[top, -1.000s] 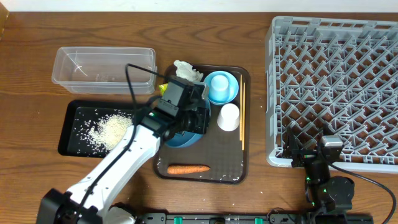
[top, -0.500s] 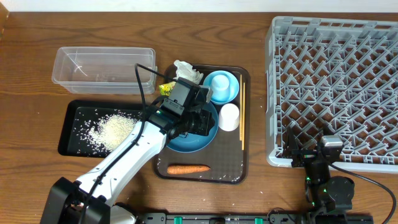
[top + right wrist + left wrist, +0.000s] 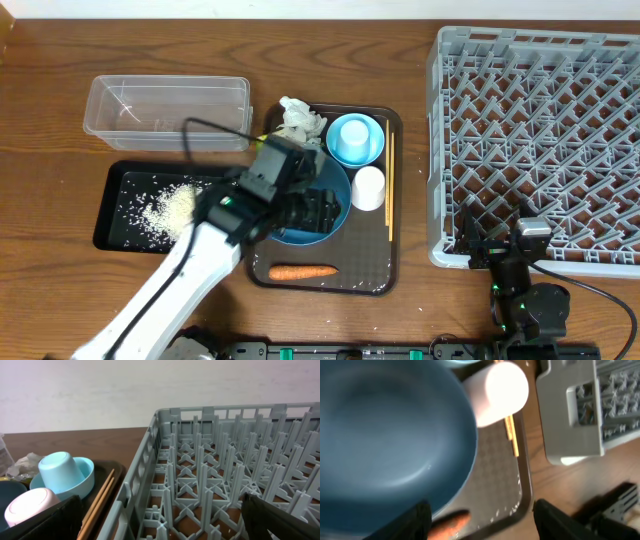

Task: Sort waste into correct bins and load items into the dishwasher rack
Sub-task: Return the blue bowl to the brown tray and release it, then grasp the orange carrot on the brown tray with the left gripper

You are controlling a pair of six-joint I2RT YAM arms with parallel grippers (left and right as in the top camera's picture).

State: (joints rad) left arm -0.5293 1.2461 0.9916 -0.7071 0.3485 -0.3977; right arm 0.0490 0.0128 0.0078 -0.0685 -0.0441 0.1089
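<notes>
Left fingers spread wide above blue bowl, gripping nothing; carrot half hidden.

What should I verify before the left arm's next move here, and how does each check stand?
1. Left end effector free to grasp: ok, fingers wide apart with nothing between them.
2. Blue bowl emptied: ok, its inside looks bare in the blurred wrist view.
3. Rice binned: ok, heaped in the black tray.
4. Carrot binned: not ok, it lies on the brown serving tray.
5. Dishwasher rack ready for items: ok, none are loaded among the pegs.
6. Right end effector ready: ok, open, at the rack's near edge.
</notes>
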